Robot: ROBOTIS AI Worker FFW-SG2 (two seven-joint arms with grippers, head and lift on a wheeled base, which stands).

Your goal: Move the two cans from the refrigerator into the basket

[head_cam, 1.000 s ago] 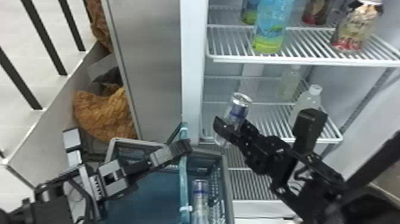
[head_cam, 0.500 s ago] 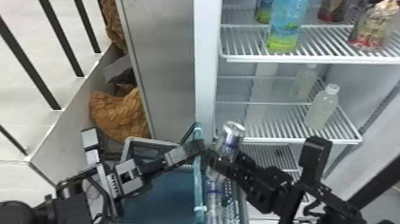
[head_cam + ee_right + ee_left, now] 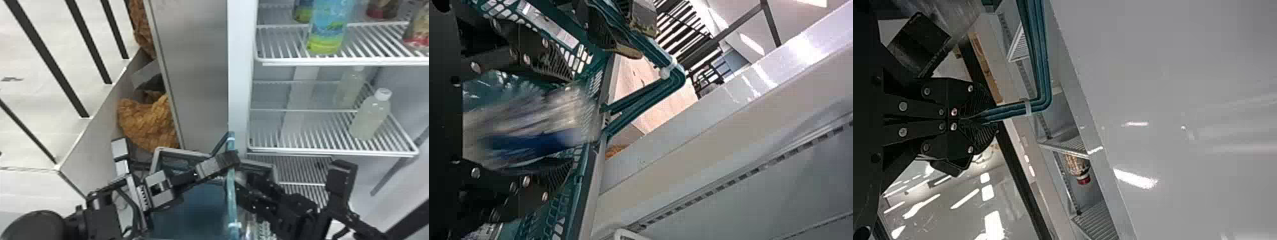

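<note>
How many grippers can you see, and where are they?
2. The left gripper is shut on the basket's teal handle. The right gripper is at the basket, its fingers apart on either side of a can.

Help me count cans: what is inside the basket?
A blurred can is in or over the basket, at the open right gripper; something silvery shows beside the handle. The right arm hides part, preventing a count.

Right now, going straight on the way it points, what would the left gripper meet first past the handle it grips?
Probably the refrigerator's pale front frame, which lies beyond the basket handle that the left gripper is shut on, though depth there is unclear.
</note>
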